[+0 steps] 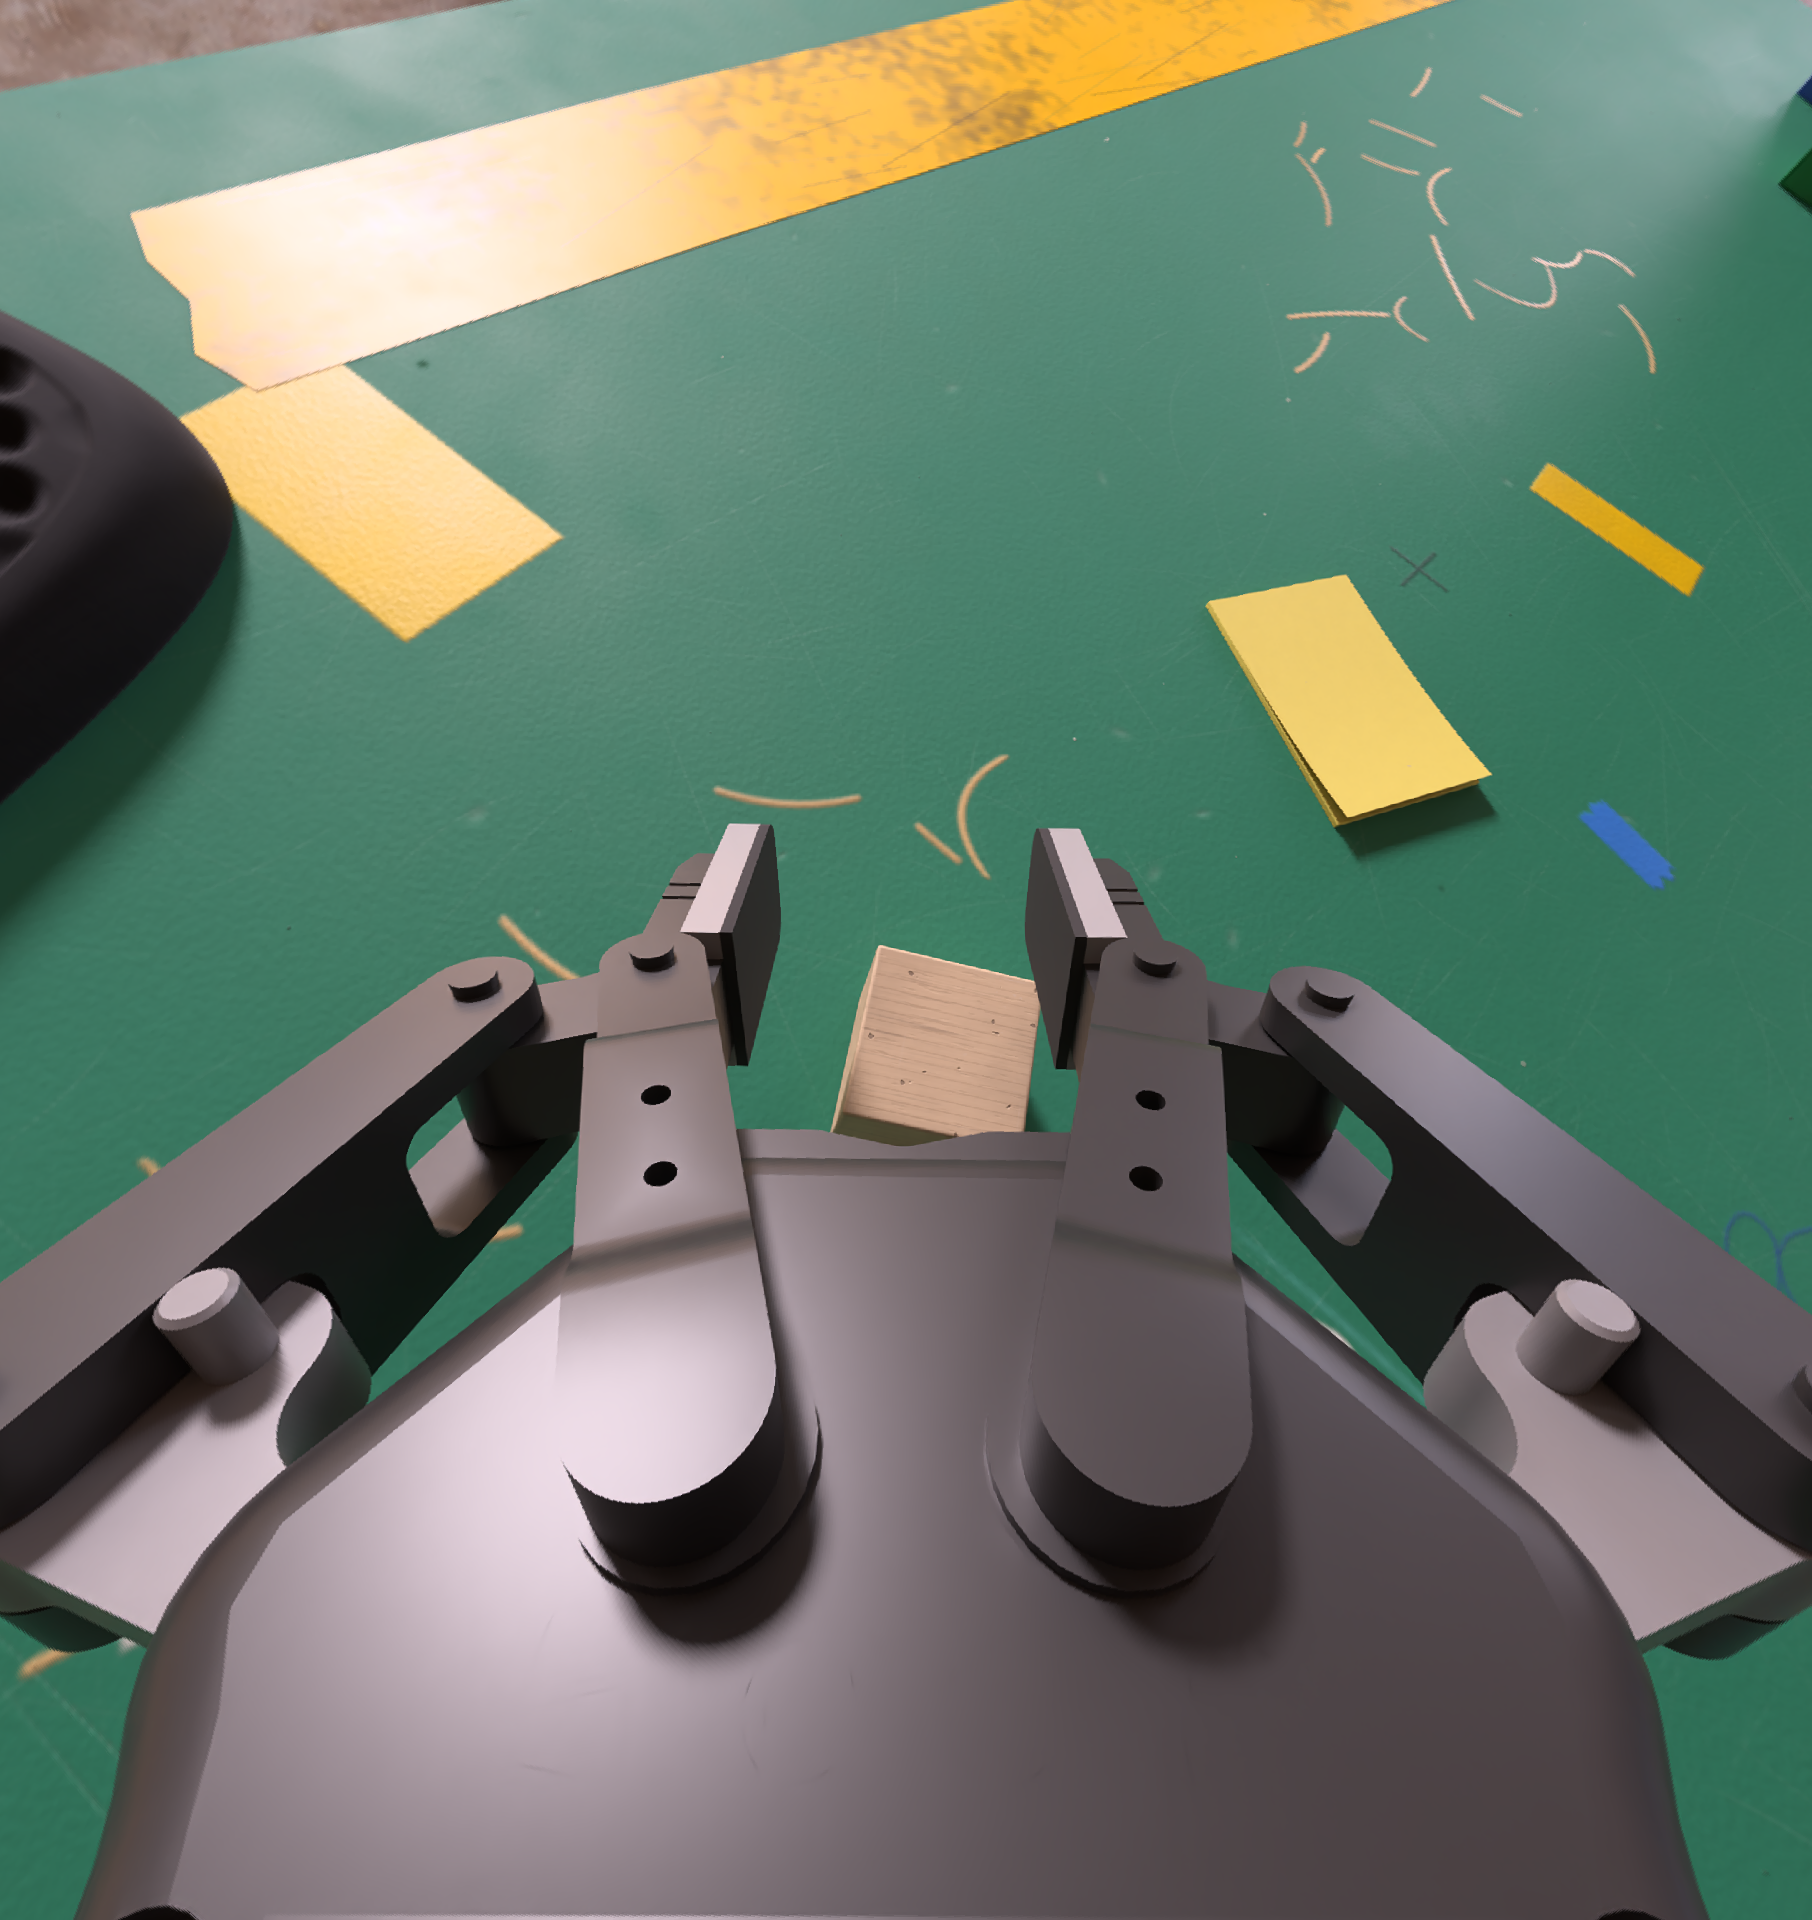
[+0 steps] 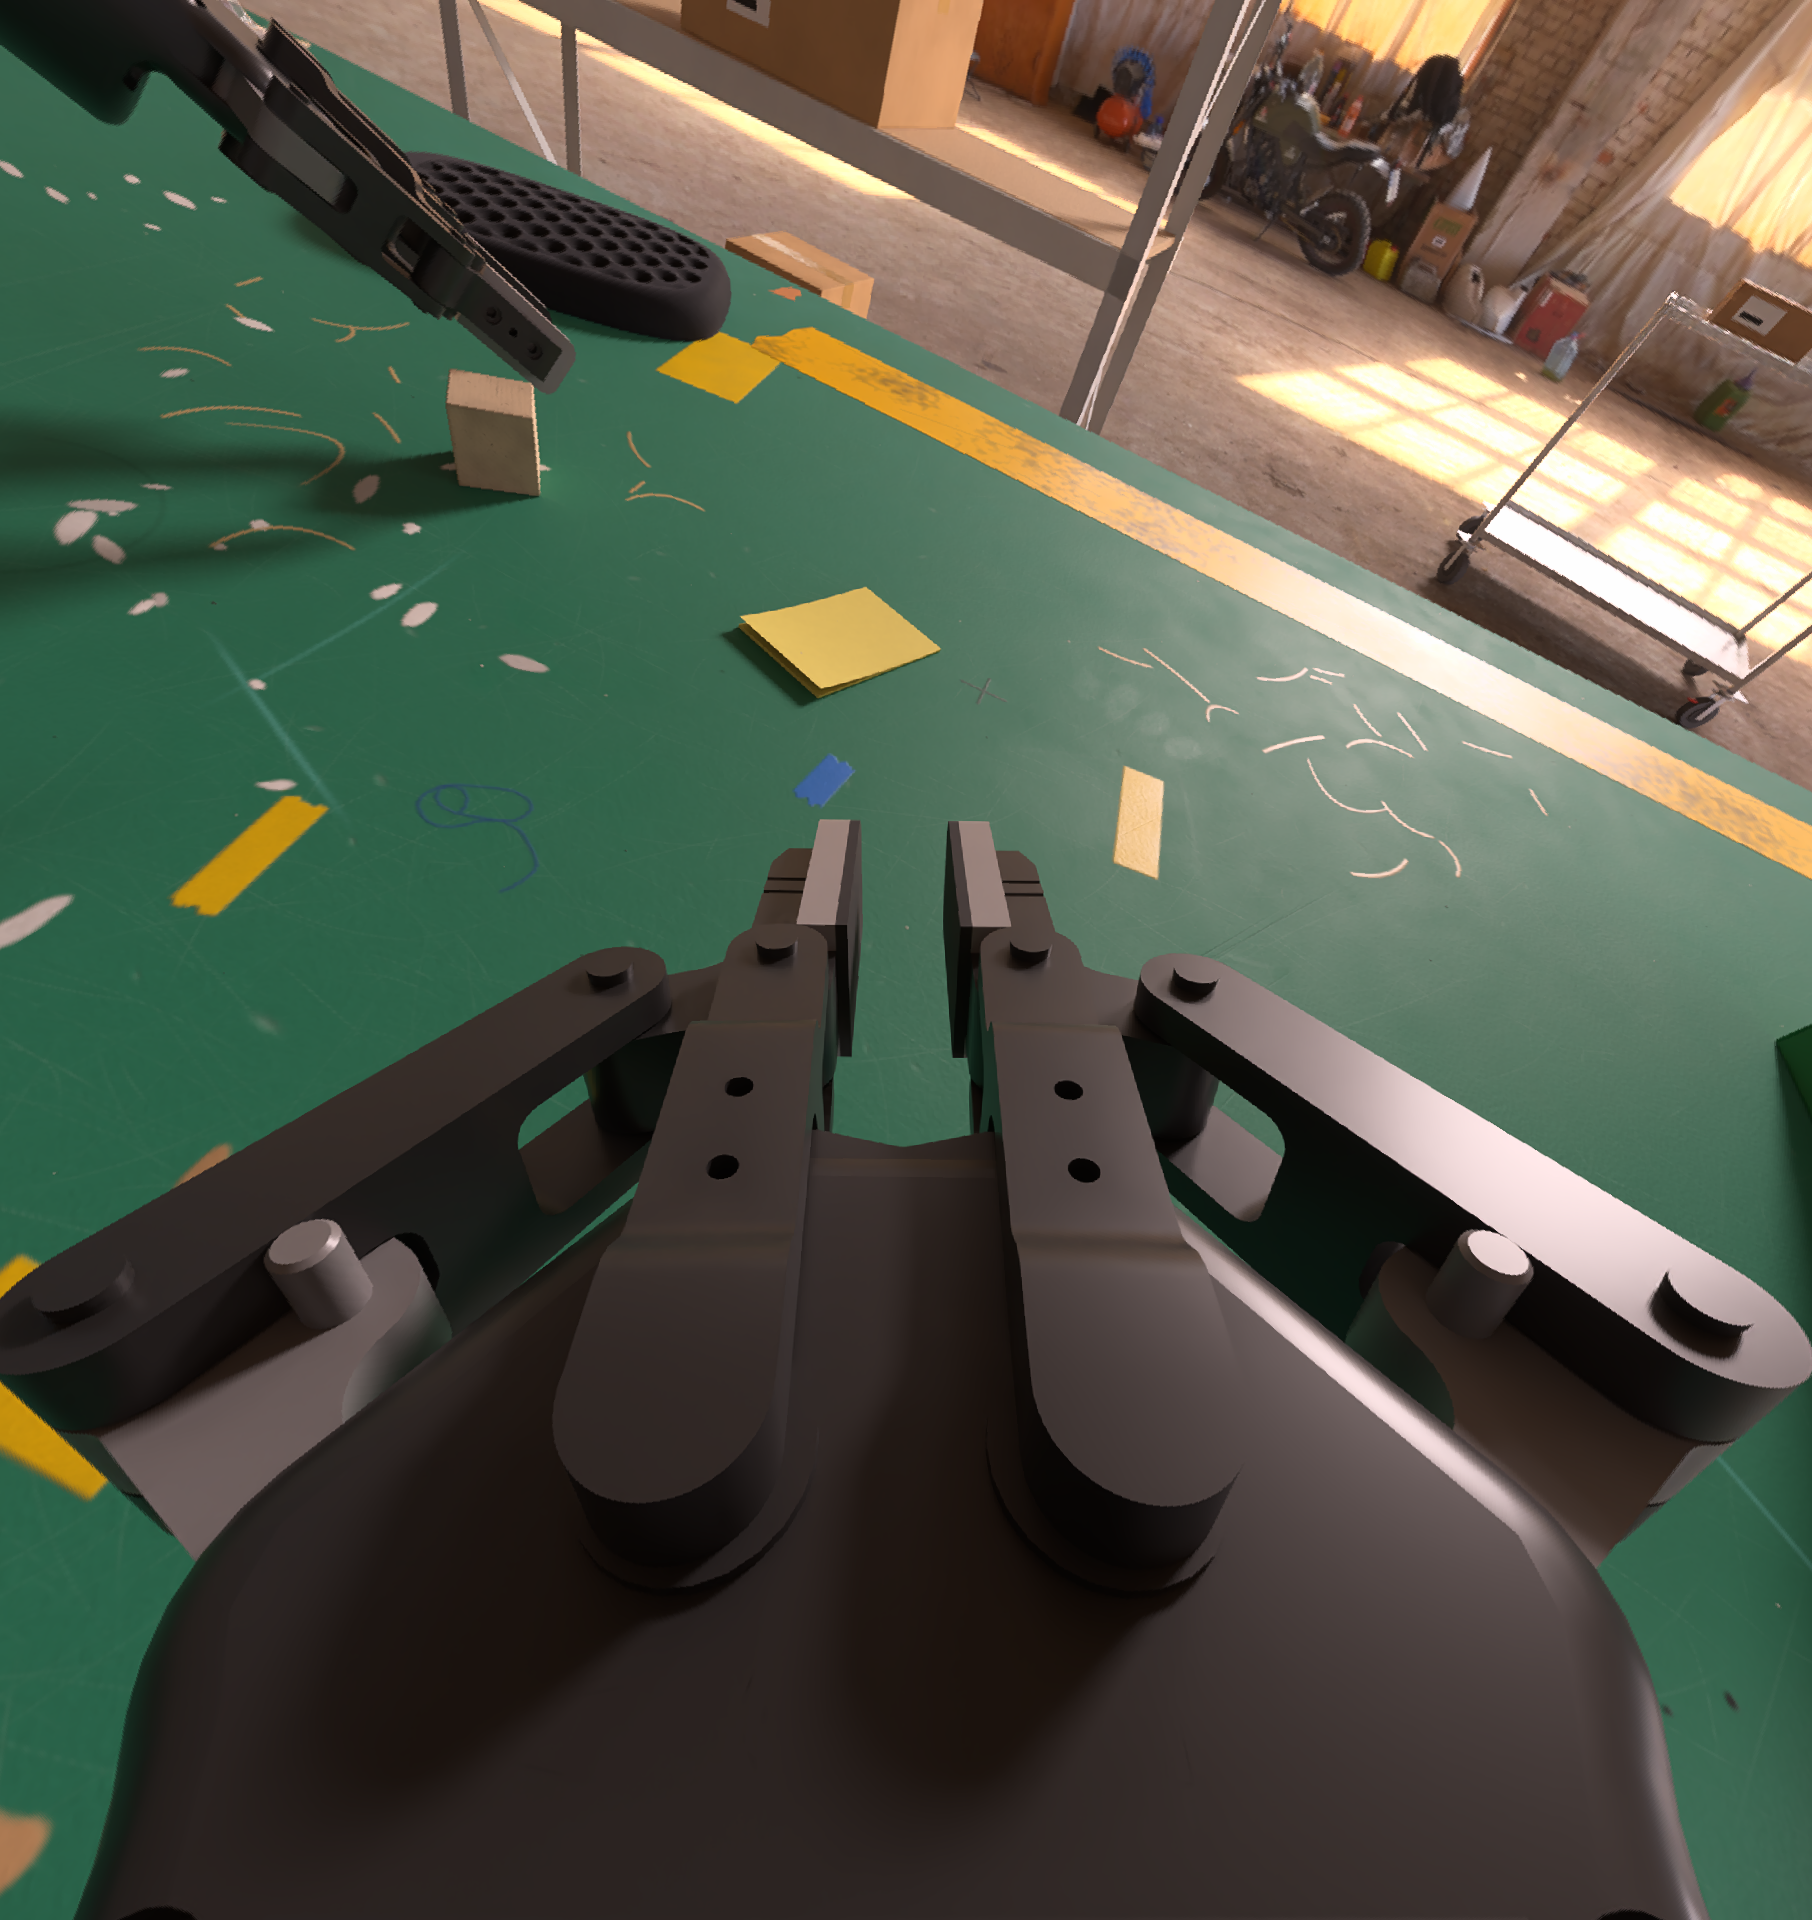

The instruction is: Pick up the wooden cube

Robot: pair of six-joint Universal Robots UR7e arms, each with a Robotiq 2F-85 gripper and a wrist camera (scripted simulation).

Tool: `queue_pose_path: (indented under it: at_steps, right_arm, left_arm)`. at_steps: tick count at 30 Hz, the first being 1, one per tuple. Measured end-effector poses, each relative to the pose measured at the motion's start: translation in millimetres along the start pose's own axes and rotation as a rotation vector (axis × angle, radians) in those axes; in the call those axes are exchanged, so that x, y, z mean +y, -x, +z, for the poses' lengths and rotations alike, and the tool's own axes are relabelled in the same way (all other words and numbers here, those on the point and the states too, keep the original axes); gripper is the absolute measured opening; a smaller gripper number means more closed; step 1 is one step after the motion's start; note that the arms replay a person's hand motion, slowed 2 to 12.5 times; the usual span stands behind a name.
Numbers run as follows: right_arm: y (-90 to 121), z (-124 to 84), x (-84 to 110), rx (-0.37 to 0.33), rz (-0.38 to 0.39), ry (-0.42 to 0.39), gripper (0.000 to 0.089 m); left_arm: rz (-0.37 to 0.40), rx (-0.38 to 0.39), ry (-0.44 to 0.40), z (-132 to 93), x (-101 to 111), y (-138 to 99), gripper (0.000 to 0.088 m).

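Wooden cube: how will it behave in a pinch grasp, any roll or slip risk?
The wooden cube looks rigid, with flat faces, so it probably won't roll or deform. It rests flat on the green mat, likely stable if nudged. The left gripper is open above it; the matte grain suggests decent friction against the pads.

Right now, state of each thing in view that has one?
left claw: open, above the wooden cube, not gripping
right claw: open, narrow gap, holding nothing
wooden cube: resting on the green table, ungrasped
yellow notepad: flat on the table, closed
black perforated pad: lying flat near the table edge
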State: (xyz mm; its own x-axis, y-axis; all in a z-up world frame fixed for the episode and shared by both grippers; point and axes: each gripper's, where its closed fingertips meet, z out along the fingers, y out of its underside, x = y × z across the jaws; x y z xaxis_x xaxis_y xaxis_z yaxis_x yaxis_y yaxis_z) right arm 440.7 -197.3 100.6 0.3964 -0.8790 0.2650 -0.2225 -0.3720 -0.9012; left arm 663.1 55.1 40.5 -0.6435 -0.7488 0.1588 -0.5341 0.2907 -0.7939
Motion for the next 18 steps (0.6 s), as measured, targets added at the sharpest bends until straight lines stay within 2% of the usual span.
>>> queue_pose_path:
  at_steps: [5,9,14,18]
  right_arm:
    - [1.0,0.5,0.3,0.002,-0.010,0.003,0.0146]
    - [2.3,1.1,0.6,0.000,-0.015,0.007,0.0146]
    - [4.0,1.4,0.9,-0.003,-0.021,0.012,0.0146]
    - [5.4,1.1,-0.1,-0.005,-0.025,0.009,0.0146]
  left_arm:
    - [0.039,0.054,0.003,2.6,2.7,-6.0,0.0429]
    - [0.054,0.112,0.071,7.0,14.5,-16.6,0.0435]
    - [0.104,0.099,0.179,9.1,37.9,-13.7,0.0444]
    - [0.172,0.059,0.170,6.5,37.6,-8.4,0.0442]
